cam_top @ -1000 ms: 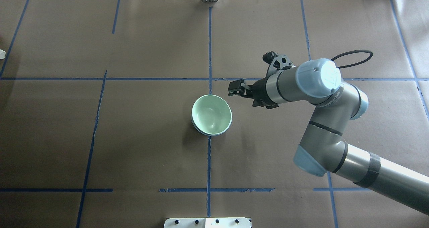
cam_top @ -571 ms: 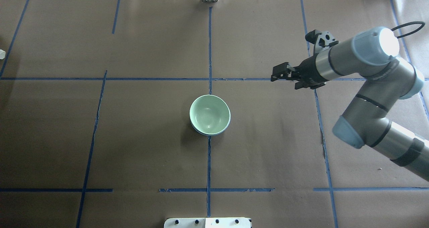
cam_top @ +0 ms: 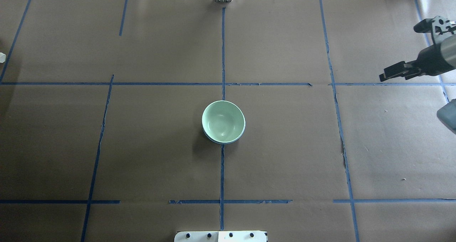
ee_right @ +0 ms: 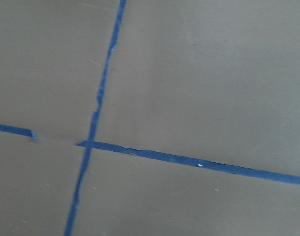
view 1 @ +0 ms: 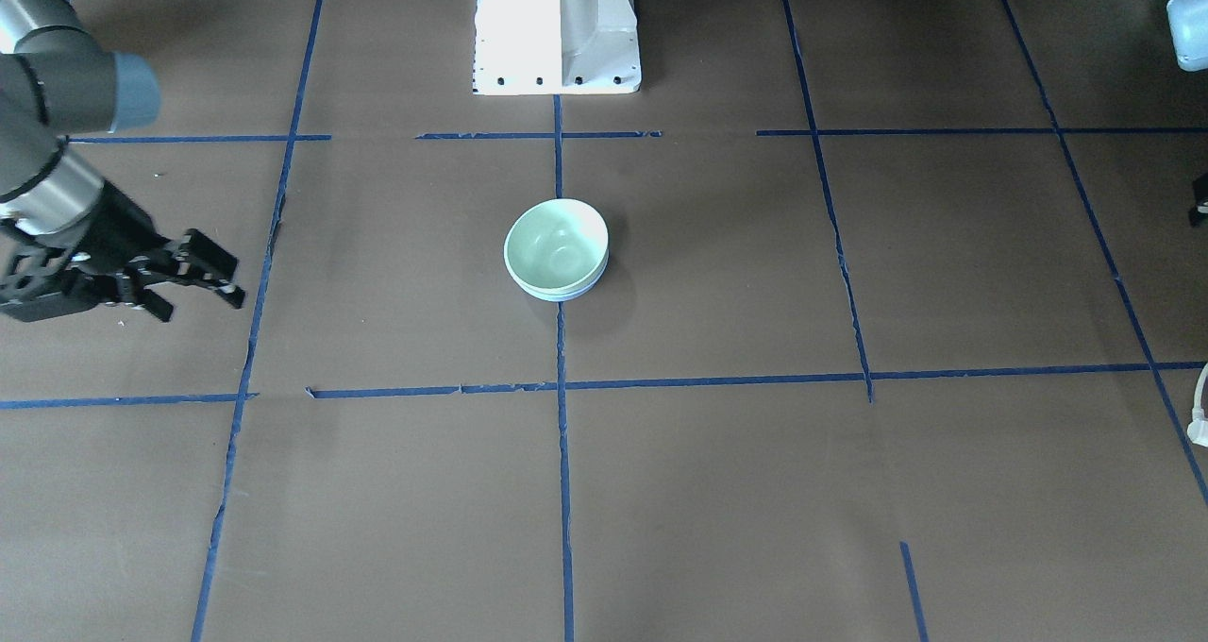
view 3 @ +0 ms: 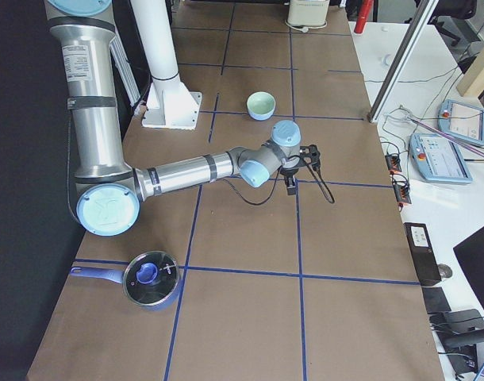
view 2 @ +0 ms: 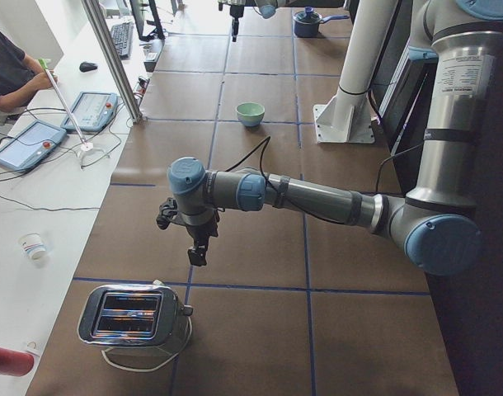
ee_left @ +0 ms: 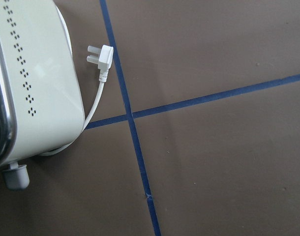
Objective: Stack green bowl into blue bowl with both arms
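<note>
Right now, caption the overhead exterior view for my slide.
Green bowl nested in blue bowl, centred; empty right gripper at right edge.

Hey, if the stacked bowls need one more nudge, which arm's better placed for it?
Probably right: the right claw, open, hangs inside the overhead view, nearer the green bowl nested in the blue bowl; the left claw is off by the toaster.

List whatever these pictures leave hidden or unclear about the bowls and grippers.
- Round pale periwinkle-blue bowl: overhead and front views show only a rim sliver; the round mint-green bowl nested in it covers the rest.
- Left gripper: whole only in the exterior left view, too small to tell open or shut.
- Right wrist view: blurred, only brown paper and blue tape.
</note>
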### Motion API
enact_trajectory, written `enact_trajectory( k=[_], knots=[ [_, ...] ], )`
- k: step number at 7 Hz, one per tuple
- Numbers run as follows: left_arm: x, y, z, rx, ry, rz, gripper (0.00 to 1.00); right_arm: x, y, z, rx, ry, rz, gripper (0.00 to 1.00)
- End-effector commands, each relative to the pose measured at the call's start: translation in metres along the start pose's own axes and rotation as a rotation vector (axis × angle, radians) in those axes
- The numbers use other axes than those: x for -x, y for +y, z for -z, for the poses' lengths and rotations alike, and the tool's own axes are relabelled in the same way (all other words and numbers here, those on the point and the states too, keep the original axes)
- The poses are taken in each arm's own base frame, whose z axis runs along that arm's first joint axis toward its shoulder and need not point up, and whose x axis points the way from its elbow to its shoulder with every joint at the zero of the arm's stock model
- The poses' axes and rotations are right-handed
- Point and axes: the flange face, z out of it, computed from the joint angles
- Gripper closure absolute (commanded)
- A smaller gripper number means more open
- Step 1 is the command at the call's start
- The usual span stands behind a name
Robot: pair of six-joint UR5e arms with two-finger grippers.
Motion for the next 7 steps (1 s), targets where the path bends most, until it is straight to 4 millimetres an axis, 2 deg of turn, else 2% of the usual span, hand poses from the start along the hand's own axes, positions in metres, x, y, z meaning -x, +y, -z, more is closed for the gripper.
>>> enact_trajectory(
  k=[1,3,4,6,7],
  knots=[
    [0.045,0.019,-0.01,0.014,0.031,-0.004,0.0,-0.09,0.004,0.044,0.096,0.109,0.112,0.0],
    [0.059,0.036,-0.021,0.031,0.04,0.028,0.0,-0.144,0.012,0.086,0.163,0.108,0.114,0.0],
    [0.06,0.043,-0.025,0.038,0.045,0.036,0.0,-0.168,0.041,0.083,0.19,0.071,0.021,0.0],
    [0.064,0.051,-0.03,0.048,0.049,0.05,0.0,-0.151,0.02,0.091,0.151,0.036,-0.085,0.0],
    [0.063,0.051,-0.029,0.046,0.048,0.05,0.0,-0.155,0.028,0.089,0.131,0.034,-0.049,0.0]
  ],
)
